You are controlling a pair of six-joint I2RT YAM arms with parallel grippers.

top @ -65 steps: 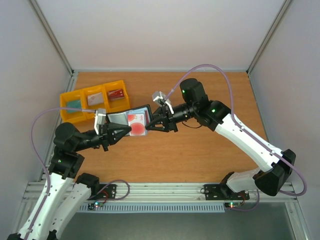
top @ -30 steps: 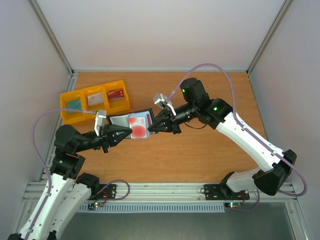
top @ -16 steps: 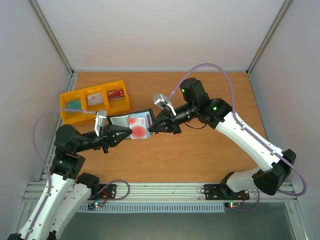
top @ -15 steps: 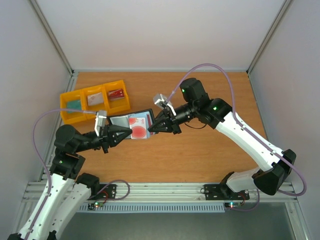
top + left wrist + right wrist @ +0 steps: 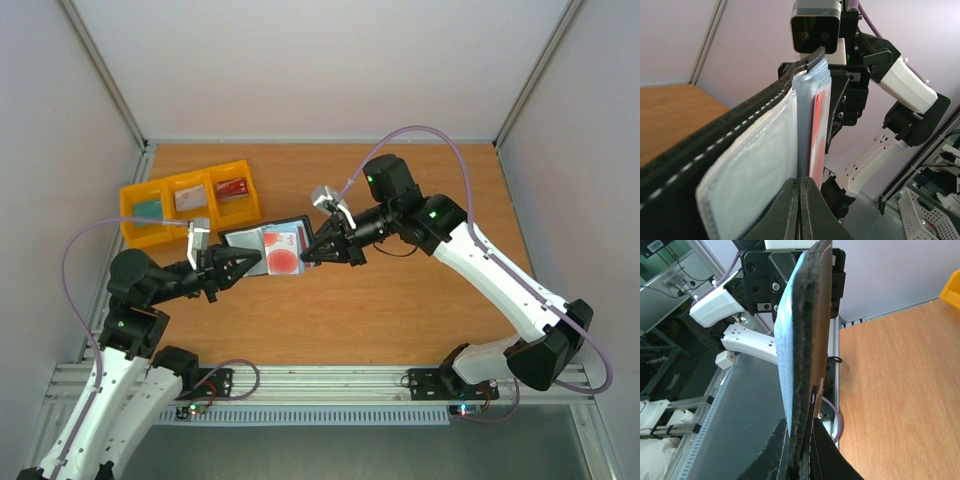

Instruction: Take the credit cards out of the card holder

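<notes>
Left gripper (image 5: pixel 252 263) drawing back slightly toward own base, right gripper (image 5: pixel 307 257) shifting a touch right. Card holder (image 5: pixel 240 240) going with right one, red-circle card (image 5: pixel 283 260) moving along with it; no card free yet. Left fingers pressed together, just short of card edge. Right fingers clamping holder's black cover. Both arms reaching inward, tips facing, the holder open between them above table (image 5: pixel 400 300).

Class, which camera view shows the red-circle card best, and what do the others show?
Top external: the red-circle card faces the camera inside the open card holder, circle visible. Left wrist catches only its thin red-and-white edge. Right wrist shows just the holder's edge; the card is hidden.
</notes>
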